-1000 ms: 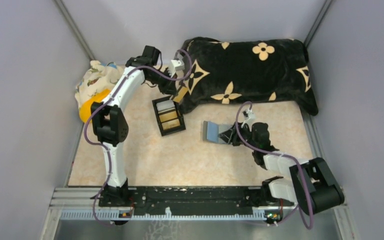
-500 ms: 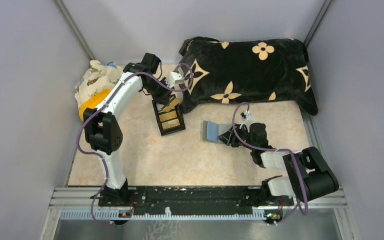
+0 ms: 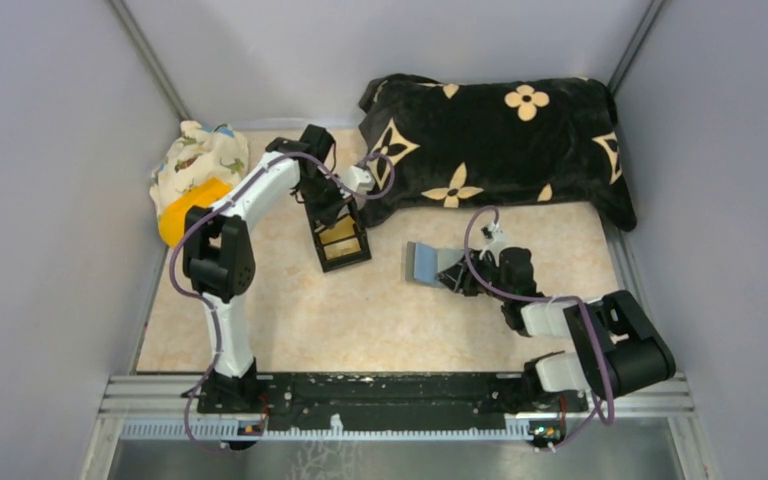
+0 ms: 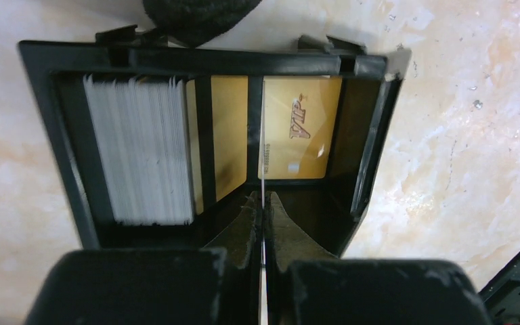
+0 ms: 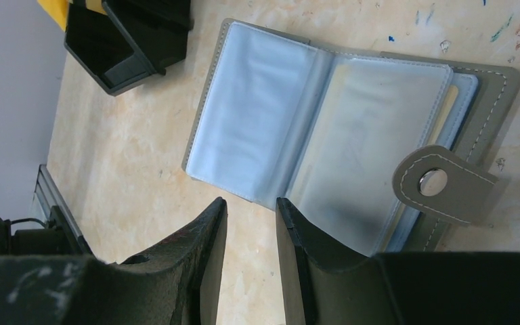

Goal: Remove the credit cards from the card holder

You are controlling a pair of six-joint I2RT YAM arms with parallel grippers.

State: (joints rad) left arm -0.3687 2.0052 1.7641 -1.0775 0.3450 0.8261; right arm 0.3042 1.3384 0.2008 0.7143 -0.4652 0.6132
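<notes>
You are pinching thin card (image 4: pixel 262 159) tight in left gripper (image 4: pixel 263 203), standing it on edge over gold slots of black box (image 4: pixel 44 135), likely so it is sliding in straight. Card holder (image 5: pixel 264 115) is lying open on table (image 5: pixel 142 169), blue pages facing up. Right gripper (image 5: pixel 252 220) is hovering partway open, holding nothing, just at holder's near edge, probably getting ready for next card.

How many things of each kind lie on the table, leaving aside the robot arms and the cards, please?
Card containers: 2 (black plastic compartment box, open grey card holder with light-blue sleeves)
Soft fabric items: 2 (black cushion with beige flower print, crumpled floral cloth bundle with a yellow part)
Total: 4
</notes>
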